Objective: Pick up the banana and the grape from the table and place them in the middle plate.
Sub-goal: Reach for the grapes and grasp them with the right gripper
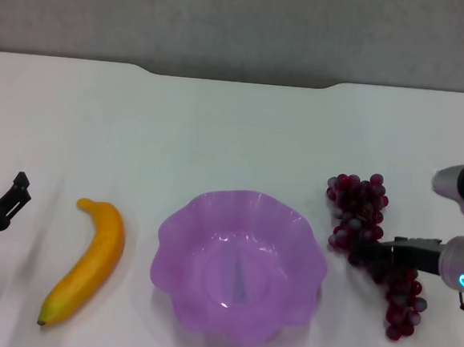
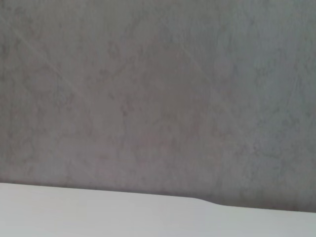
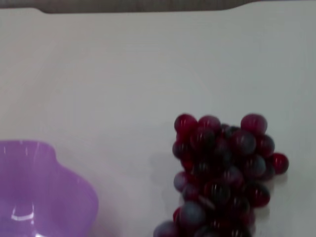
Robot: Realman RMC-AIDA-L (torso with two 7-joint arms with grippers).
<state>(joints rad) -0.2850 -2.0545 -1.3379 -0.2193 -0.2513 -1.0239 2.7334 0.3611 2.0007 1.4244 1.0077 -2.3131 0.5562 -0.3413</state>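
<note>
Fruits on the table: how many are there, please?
2: the banana lies left of the purple plate, and the grape bunch lies right of it, under the right gripper.

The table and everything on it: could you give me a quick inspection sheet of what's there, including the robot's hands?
Surface: white table, notched far edge.
Job's things: banana lying on the table left of the purple plate; grapes on the table right of it; the plate holds no fruit.
Clutter: nothing seen.
Grippers: right gripper over the middle of the grapes, grip unclear; left gripper at the left edge, apart from the banana, holding nothing.
Cables: nothing seen.
Surroundings: grey wall behind the table.
</note>
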